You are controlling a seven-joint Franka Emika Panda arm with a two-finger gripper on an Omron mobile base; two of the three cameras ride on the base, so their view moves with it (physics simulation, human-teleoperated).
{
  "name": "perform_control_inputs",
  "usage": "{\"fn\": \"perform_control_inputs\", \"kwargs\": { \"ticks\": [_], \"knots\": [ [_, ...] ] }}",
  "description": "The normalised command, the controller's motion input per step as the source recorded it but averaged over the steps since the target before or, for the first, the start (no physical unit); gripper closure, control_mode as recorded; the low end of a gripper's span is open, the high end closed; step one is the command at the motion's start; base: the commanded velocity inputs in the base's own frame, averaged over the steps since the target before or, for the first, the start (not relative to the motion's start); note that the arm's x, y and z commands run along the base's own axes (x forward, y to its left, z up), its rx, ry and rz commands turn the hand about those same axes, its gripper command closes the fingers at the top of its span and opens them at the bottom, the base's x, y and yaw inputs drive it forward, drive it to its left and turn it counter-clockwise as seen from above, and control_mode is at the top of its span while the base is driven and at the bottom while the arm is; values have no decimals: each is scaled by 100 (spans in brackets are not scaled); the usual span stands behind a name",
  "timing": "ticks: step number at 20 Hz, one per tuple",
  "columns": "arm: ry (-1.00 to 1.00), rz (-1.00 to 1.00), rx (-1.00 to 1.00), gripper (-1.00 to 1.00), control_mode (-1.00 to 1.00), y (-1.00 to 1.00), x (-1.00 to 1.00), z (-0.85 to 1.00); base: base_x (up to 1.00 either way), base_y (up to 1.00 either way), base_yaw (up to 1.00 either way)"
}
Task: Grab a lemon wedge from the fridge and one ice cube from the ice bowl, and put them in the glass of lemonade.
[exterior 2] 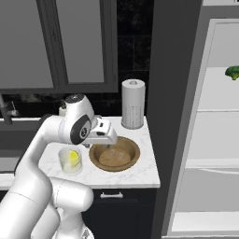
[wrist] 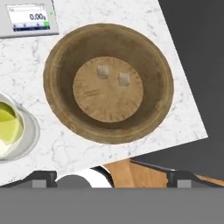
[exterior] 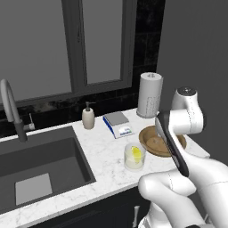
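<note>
The brown wooden ice bowl (wrist: 159, 94) lies directly under my hand, with two small ice cubes (wrist: 102, 71) side by side on its floor. My gripper (exterior 2: 111, 143) hovers open just above the bowl (exterior 2: 134, 158), nothing between its fingertips (wrist: 43, 177). Left of the bowl stands the glass of lemonade (exterior 2: 70, 161), and a yellow lemon wedge (exterior 2: 73, 156) sits inside it. From the left base, the glass (exterior: 134, 156) holds the wedge (exterior: 136, 153) and my arm covers part of the bowl (exterior: 149, 136). The fridge (exterior 2: 217, 163) stands open at the right, its white shelves showing.
A scale (wrist: 28, 19) lies behind the bowl, with a paper towel roll (exterior 2: 133, 109) at the wall and a soap bottle (exterior: 88, 116) near the sink (exterior: 40, 164). A broccoli floret (exterior 2: 232, 71) rests on a fridge shelf. The counter edge runs close to the bowl's right.
</note>
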Motion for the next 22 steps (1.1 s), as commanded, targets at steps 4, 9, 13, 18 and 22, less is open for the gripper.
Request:
{"fn": "perform_control_inputs", "kwargs": {
  "ticks": [4,9,13,18,22],
  "knots": [
    [0,0,0,-100,-100,-5,25,-46,0,0,0],
    [2,0,0,-100,-100,-22,23,-27,0,0,0],
    [5,1,0,-100,-100,-28,25,-17,0,0,0],
    [4,2,0,-100,-100,-18,33,-18,0,0,0],
    [5,6,0,-100,-100,-4,35,-21,0,0,0]
  ]
}}
